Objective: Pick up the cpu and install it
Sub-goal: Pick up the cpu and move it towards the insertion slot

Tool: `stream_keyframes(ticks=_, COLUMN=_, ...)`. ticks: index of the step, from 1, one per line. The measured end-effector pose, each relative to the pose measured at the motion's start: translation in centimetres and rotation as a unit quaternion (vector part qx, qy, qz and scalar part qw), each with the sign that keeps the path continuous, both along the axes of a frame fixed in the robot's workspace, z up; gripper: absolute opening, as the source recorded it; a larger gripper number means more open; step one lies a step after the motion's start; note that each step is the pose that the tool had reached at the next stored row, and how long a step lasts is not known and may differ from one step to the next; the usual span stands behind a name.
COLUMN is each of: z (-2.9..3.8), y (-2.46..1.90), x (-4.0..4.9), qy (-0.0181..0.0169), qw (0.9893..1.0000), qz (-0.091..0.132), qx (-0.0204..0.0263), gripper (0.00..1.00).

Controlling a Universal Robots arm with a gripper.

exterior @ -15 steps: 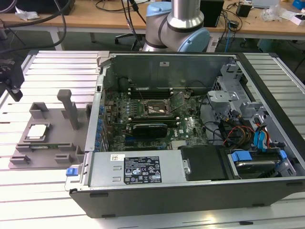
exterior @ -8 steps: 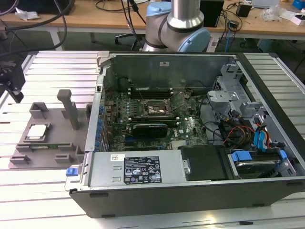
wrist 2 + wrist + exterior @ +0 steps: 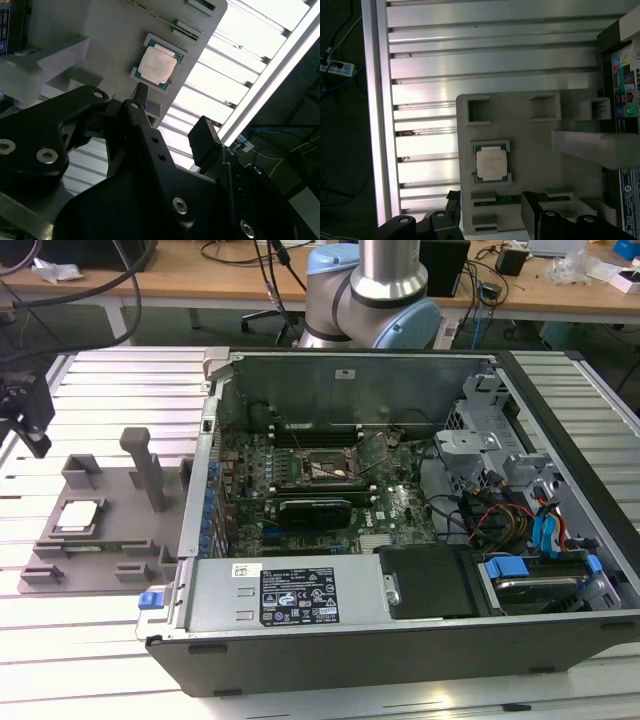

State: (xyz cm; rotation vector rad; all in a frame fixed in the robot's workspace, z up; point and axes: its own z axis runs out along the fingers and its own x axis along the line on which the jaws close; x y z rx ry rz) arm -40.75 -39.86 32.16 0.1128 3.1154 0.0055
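hand (image 3: pixel 490 197): fingers spread wide, nothing held, poised over grey tray (image 3: pixel 520 125), clear of cpu (image 3: pixel 491 164) | cpu: lying flat, metal plate up, in square pocket of tray | tray: on slatted bench (image 3: pixel 100 640), at the exterior view's left, just beside computer case (image 3: pixel 400 620) | case: lid off, motherboard (image 3: pixel 330 490) exposed

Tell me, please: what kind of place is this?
Probably a robotics lab or workshop: an open computer case lies on a slotted aluminium table, the cpu sits in a grey tray, and cable-strewn desks stand behind.
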Motion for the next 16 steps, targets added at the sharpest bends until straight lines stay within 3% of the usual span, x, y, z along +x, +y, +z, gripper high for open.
stream_keyframes(ticks=16, z=-0.80, y=0.00, x=0.00, qy=0.0000, qw=1.0000, qz=0.000, qx=0.0000, gripper=0.60)
